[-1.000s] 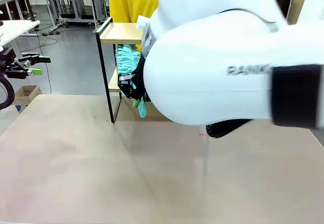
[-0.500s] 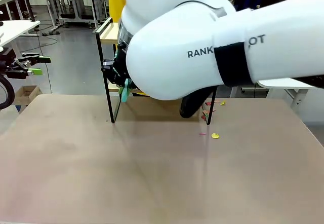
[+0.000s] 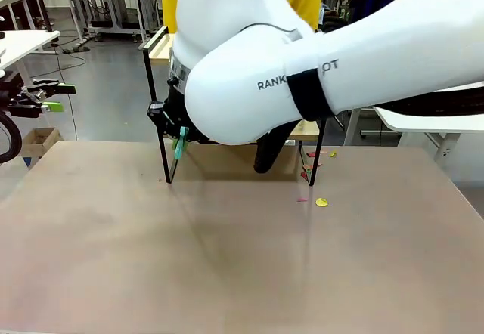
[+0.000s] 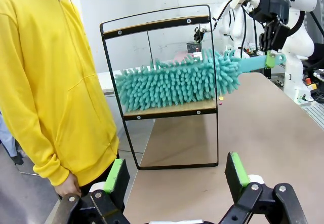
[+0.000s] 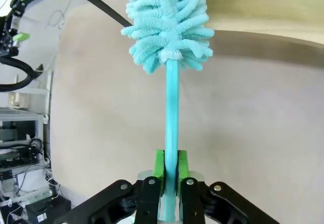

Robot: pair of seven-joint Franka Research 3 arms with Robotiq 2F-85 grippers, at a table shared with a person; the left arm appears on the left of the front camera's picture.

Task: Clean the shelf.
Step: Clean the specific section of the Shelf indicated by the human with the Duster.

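The shelf (image 4: 161,111) stands at the table's far side, a black frame with light wood boards; in the front view my right arm covers most of the shelf (image 3: 155,107). A teal fluffy duster (image 4: 177,82) lies across the lower board, its head (image 5: 169,26) over the wood. My right gripper (image 5: 171,171) is shut on the duster's handle (image 3: 180,141), and the same gripper (image 4: 271,36) is seen at the shelf's near side. My left gripper (image 4: 176,176) hangs open off the table's left edge with nothing between its green pads (image 4: 117,176).
A person in a yellow hoodie (image 4: 50,82) stands right behind the shelf. Small coloured scraps (image 3: 321,202) lie on the table by the shelf's right leg. The beige table (image 3: 227,258) stretches in front. My left gripper (image 3: 57,97) is beyond the table's left edge.
My right arm has swung left along the shelf with the duster, and the gripper now sits by the left post. The scraps at the right leg have come into sight.
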